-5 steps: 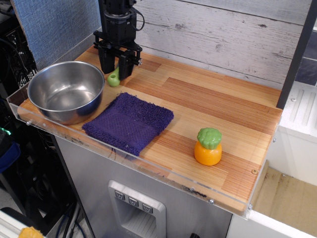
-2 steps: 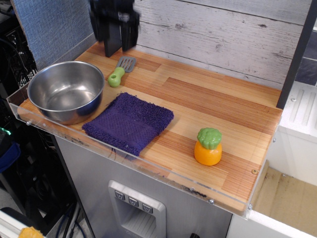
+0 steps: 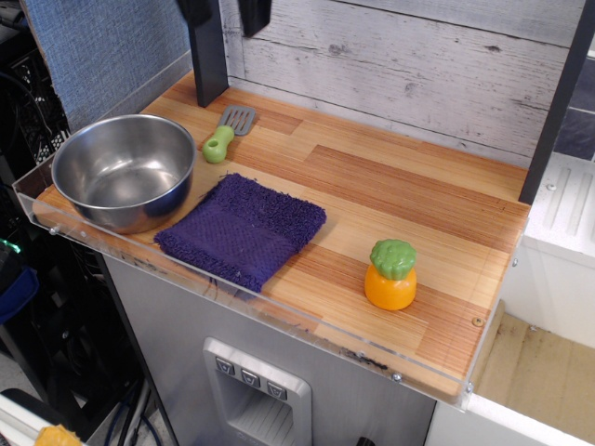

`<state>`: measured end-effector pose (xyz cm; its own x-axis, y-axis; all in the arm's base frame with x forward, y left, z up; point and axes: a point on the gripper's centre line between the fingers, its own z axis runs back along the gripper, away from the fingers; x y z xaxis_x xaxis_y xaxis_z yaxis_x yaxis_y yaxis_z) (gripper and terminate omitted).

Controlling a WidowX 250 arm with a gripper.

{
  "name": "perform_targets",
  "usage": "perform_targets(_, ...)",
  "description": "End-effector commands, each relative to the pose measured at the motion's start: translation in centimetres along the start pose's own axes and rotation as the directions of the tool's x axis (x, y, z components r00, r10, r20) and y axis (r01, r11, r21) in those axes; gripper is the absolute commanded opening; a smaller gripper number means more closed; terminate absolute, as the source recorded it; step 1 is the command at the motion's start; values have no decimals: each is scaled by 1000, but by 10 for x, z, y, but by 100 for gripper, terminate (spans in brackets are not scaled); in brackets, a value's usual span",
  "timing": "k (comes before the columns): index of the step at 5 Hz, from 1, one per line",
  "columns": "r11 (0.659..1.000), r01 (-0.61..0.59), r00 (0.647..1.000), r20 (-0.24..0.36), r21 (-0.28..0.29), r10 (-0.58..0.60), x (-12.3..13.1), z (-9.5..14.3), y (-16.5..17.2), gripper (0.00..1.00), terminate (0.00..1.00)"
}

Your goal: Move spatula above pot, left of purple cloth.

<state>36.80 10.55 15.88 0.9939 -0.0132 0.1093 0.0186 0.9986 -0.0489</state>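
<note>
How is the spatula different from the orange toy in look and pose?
The spatula lies flat near the bowl; the orange toy stands upright near the front edge. The spatula is long, with a grey slotted blade; the toy is round and squat. Both have green parts and rest on the wooden table.

End effector [image 3: 226,14] risen from low over counter [image 3: 390,186] at far left, where fingers straddled spatula [image 3: 227,131], up to top edge of view; only lower finger tips visible now, jaws apart. Spatula uncovered: was mostly hidden behind fingers, only green handle end showing; grey slotted blade and full handle exposed now, lying flat on counter just beyond pot [image 3: 124,169] rim, free of end effector.
</note>
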Motion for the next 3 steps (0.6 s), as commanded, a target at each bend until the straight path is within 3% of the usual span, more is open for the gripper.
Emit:
perform_targets(1, 999, 32, 996, 86, 30, -35, -13, 47, -24, 100, 0)
perform_targets(2, 999, 32, 996, 86, 30, -35, -13, 47, -24, 100, 0)
perform_targets(3, 999, 32, 996, 86, 30, -35, -13, 47, -24, 100, 100)
